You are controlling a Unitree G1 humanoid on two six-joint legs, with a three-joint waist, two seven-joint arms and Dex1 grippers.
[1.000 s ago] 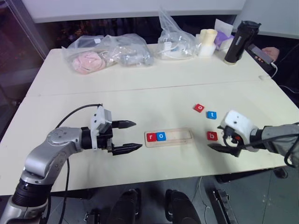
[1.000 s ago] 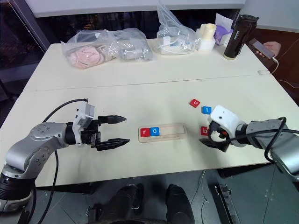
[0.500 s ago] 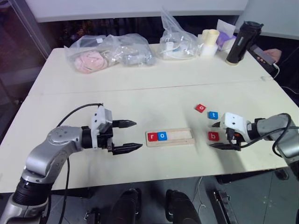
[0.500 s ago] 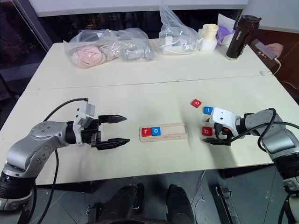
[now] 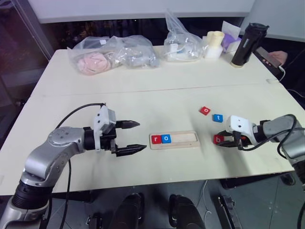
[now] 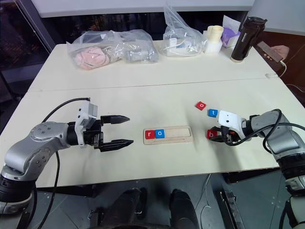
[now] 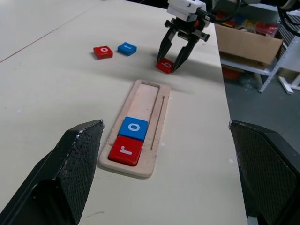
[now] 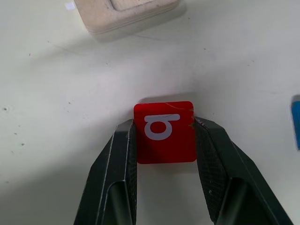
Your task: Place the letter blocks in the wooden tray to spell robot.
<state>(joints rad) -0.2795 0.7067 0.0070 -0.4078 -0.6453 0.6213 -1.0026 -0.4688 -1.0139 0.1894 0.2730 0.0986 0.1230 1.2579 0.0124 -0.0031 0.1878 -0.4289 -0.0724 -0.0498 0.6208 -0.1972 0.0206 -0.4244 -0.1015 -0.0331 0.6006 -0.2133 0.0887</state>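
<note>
Nearest the robot, the wooden tray point(image 5: 173, 140) lies on the desk point(image 5: 157, 90) with two of its five places filled — the red r tile point(image 5: 156, 139) at its left end and a blue o tile point(image 5: 166, 139) touching it on the right. The remaining three places, towards the right end, are bare wood.

To the left of the tray the left gripper point(image 5: 131, 137) hangs well above the desk with its jaws wide apart and nothing between them.

To the right of the tray, the right gripper point(image 8: 165, 140) has its jaws clamped on the two sides of the red b tile point(image 8: 164, 131), which looks to be sitting on the desk, near the tray's right end. That is the third letter, so the step in hand is judged to be its pick-up.

A little farther back lie the blue t tile point(image 5: 217, 117) and the red o tile point(image 5: 204, 110), close together and untouched. So two letters are placed, one is gripped and two wait — roughly the midpoint.
</note>
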